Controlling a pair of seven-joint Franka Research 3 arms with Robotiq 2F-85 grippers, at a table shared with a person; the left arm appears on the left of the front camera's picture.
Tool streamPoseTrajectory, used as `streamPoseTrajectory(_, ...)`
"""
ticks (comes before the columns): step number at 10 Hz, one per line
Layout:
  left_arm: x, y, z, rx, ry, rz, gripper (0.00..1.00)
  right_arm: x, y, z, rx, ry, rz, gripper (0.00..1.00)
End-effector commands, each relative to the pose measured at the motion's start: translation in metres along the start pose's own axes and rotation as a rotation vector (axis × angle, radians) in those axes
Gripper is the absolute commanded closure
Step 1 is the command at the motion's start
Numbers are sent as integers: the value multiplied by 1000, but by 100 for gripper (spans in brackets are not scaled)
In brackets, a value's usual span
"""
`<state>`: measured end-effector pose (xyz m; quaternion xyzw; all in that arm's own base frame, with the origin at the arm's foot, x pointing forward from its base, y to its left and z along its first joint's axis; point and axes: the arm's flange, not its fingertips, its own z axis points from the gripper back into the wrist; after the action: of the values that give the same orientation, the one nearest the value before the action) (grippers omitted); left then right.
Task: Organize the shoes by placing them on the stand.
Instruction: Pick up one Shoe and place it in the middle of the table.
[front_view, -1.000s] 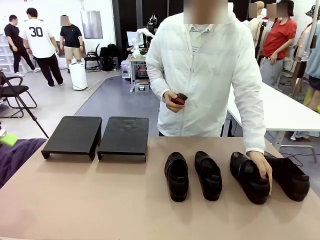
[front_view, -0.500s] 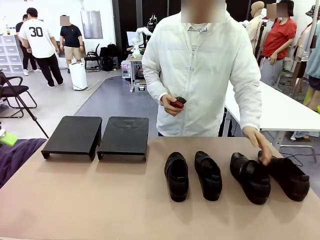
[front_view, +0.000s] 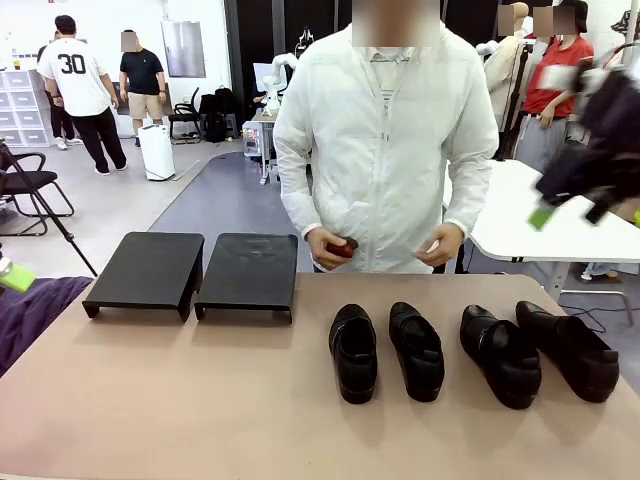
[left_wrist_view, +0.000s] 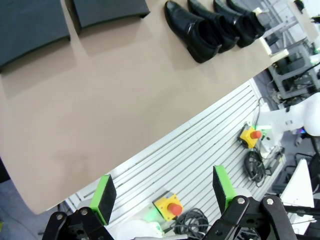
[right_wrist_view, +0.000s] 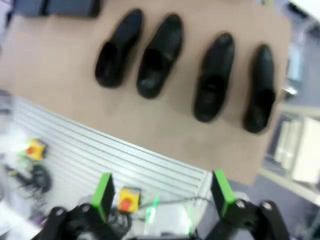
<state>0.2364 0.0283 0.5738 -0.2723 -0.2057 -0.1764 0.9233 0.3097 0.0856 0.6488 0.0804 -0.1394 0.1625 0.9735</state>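
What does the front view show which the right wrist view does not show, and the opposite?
Front view: the person standing across the table, a small red thing in one hand. Right wrist view: a yellow box with a red button beyond the table's near edge. Both: four shoes in a row on the table, and the right arm's fingers, open.

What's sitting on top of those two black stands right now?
Nothing: both sloped tops of the stand are bare. All four shoes stand on the table beside it. The space under the stand is hidden.
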Motion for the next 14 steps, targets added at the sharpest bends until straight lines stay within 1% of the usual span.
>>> streamPoseTrajectory(1, 0, 1, 1, -21, -6, -12, 0, 36, 41, -38, 45, 25, 40, 0)
streamPoseTrajectory(2, 0, 1, 1, -21, -6, -12, 0, 52, 69, -77, 56, 81, 11, 0)
streamPoseTrajectory(3, 0, 1, 1, -21, -6, -12, 0, 65, 89, -120, 60, 128, -32, 0)
streamPoseTrajectory(4, 0, 1, 1, -21, -6, -12, 0, 75, 102, -167, 64, 195, -81, 0)
streamPoseTrajectory(5, 0, 1, 1, -21, -6, -12, 0, 81, 108, -194, 92, 225, -121, 0)
streamPoseTrajectory(6, 0, 1, 1, -21, -6, -12, 0, 81, 107, -197, 83, 173, -168, 0)
streamPoseTrajectory(7, 0, 1, 1, -21, -6, -12, 0, 73, 94, -164, 105, 18, -141, 0)
streamPoseTrajectory(8, 0, 1, 1, -21, -6, -12, 0, 72, 107, -210, 60, 228, -96, 0)
streamPoseTrajectory(10, 0, 1, 1, -21, -6, -12, 0, 72, 107, -210, 60, 228, -96, 0)
streamPoseTrajectory(11, 0, 1, 1, -21, -6, -12, 0, 77, 102, -205, 72, 184, -116, 0)
streamPoseTrajectory(12, 0, 1, 1, -21, -6, -12, 0, 92, 108, -224, 38, 196, -164, 0)
streamPoseTrajectory(13, 0, 1, 1, -21, -6, -12, 0, 108, 112, -243, 59, 213, -173, 0)
streamPoseTrajectory(14, 0, 1, 1, -21, -6, -12, 0, 122, 115, -260, 43, 228, -217, 0)
